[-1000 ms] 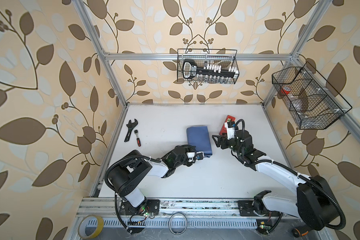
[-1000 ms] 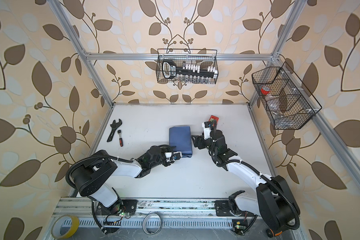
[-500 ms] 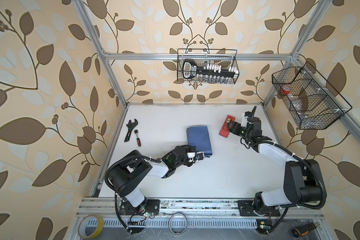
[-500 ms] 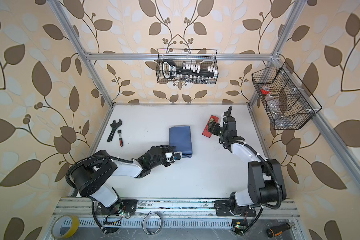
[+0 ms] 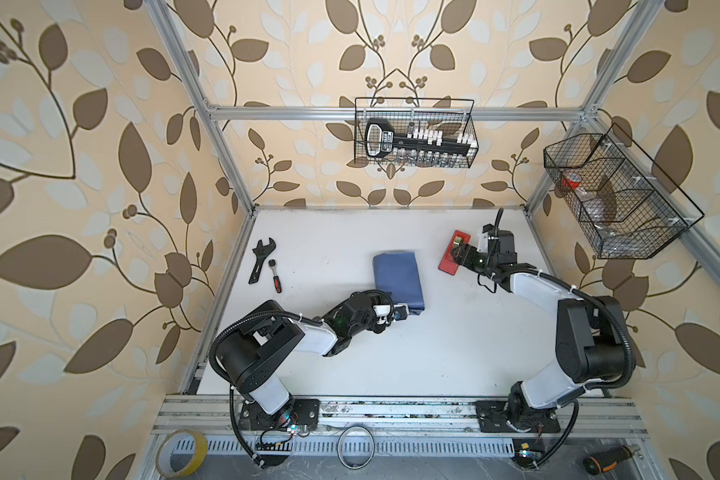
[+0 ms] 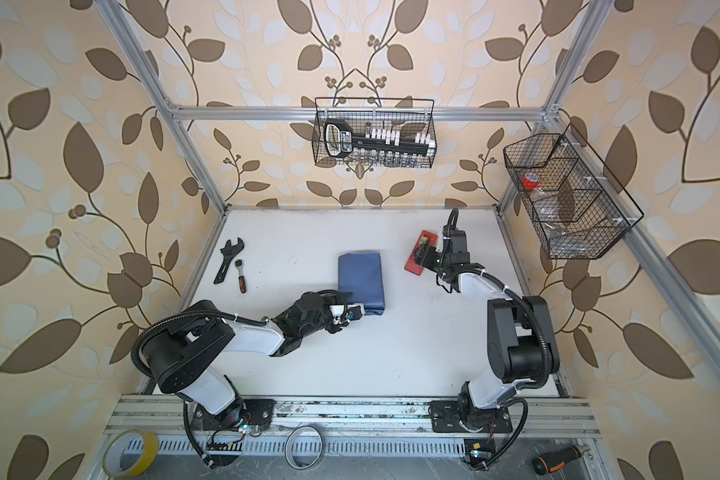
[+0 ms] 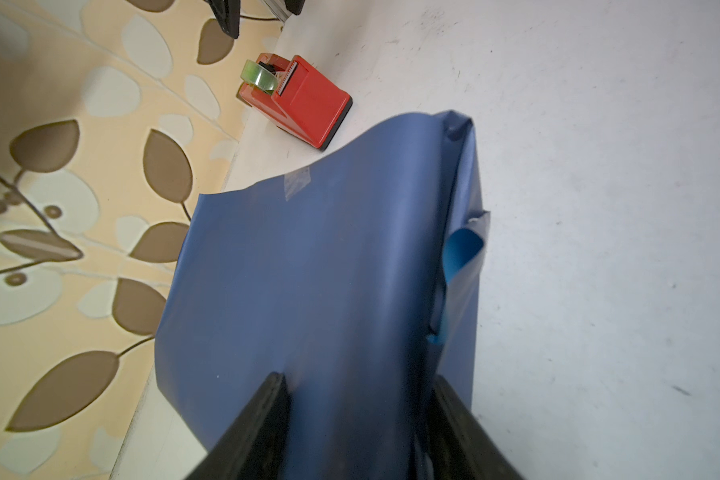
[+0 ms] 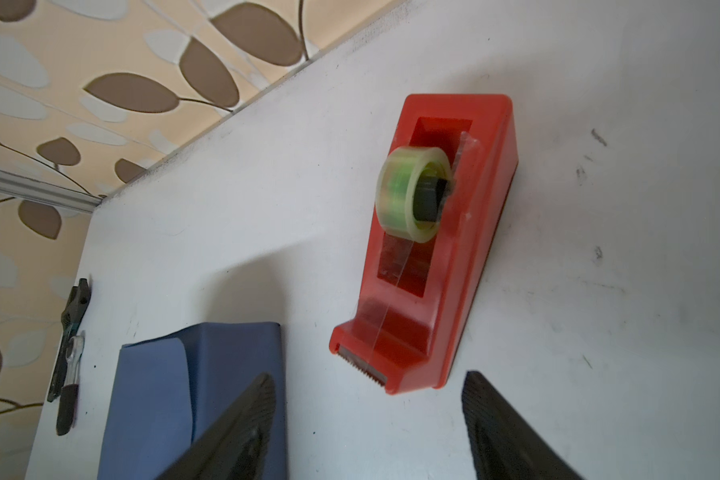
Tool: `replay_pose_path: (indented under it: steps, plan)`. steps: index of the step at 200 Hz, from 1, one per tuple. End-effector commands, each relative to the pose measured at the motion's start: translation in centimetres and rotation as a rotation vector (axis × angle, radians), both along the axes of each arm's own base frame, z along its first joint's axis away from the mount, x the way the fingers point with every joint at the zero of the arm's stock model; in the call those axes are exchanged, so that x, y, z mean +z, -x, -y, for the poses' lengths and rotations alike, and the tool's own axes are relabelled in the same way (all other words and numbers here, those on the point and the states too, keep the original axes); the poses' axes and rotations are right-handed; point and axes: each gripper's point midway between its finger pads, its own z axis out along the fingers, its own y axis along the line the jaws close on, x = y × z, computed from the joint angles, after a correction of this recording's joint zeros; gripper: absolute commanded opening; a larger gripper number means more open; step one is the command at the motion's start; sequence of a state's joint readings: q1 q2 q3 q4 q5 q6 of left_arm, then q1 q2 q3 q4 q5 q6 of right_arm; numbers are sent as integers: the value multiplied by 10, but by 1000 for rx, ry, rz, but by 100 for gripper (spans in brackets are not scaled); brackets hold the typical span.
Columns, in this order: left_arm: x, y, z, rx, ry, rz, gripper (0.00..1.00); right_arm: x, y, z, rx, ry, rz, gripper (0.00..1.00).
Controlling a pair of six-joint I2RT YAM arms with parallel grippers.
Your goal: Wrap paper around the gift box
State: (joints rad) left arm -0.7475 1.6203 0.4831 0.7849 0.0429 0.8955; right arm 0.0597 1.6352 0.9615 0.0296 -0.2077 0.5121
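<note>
**Figure. Gift wrapping at the taping stage.** The paper (image 5: 398, 278) is seen in both top views as a slate-blue oblong parcel lying flat near the middle of the white counter (image 5: 433, 353). The gift box is nowhere exposed and is judged to be enclosed within it.

In the left wrist view the upper flap is shown bowed rather than flat. It is fixed by one short strip of clear tape (image 7: 297, 183) near its far edge, and a curl of the lighter inner face (image 7: 460, 253) is left loose at one side.

The left end effector (image 7: 356, 378) is closed on the near end of the parcel, one jaw at each side with the paper clamped between. The right end effector (image 8: 367, 376) is held open just short of the cutter end of the red tape dispenser (image 8: 474, 232), which is not touched.

**Handling.** The sheet is judged thin, light, smooth and easily creased or torn, so it should be pinched lightly and only at edges and flaps. The box beneath is judged light but stiff. A firm hold is therefore best taken across its opposite sides through the paper, as is done by the left end effector. So light a parcel may be expected to slide on the smooth counter if it is pushed from one side only.
</note>
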Motion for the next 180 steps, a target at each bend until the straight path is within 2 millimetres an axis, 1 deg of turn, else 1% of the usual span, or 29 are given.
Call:
replay_pose_path:
  steps: [1,25,56,132,156,180]
  plan:
    - [-34,11,-13,-2,-123,-72,54,-8,-3,-2,17,-10,-48,70]
    - [-34,12,-12,-5,-121,-73,54,-13,-10,-7,42,-34,-63,66]
    - [-33,11,-12,-4,-121,-72,54,-18,-17,-9,47,-44,-74,60]
    - [-34,11,-13,-2,-124,-74,54,-34,-25,-11,66,-135,-98,46]
    - [-34,11,-13,0,-123,-73,54,-33,-26,-10,67,-130,-90,44]
    - [-34,11,-13,0,-122,-74,54,-21,-25,-3,46,-89,-64,46]
